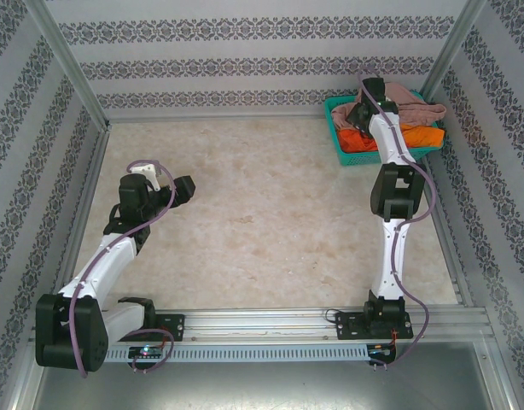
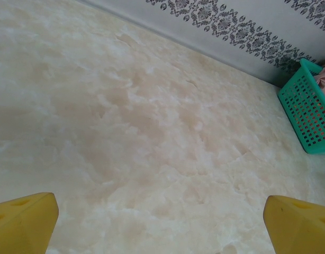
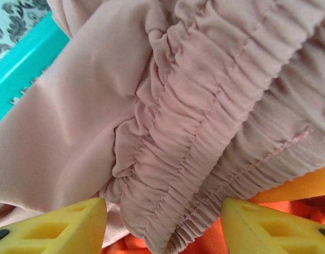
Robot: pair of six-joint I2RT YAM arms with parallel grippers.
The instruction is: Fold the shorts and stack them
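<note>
Dusty pink cloth lies directly under the right gripper. Its yellow fingers stand partly open on both sides of the gathered elastic waistband and hold nothing yet. The pink shorts look thin, soft and matte, with many small ruffles along the stitched band. Beneath them the orange shorts look brighter and smoother. Both lie crumpled in the teal basket, a stiff plastic mesh, close around this gripper. The left gripper is wide open and empty above the marbled surface, with the basket far ahead of it to the right. I judge the task hardly begun: nothing is folded or stacked.
</note>
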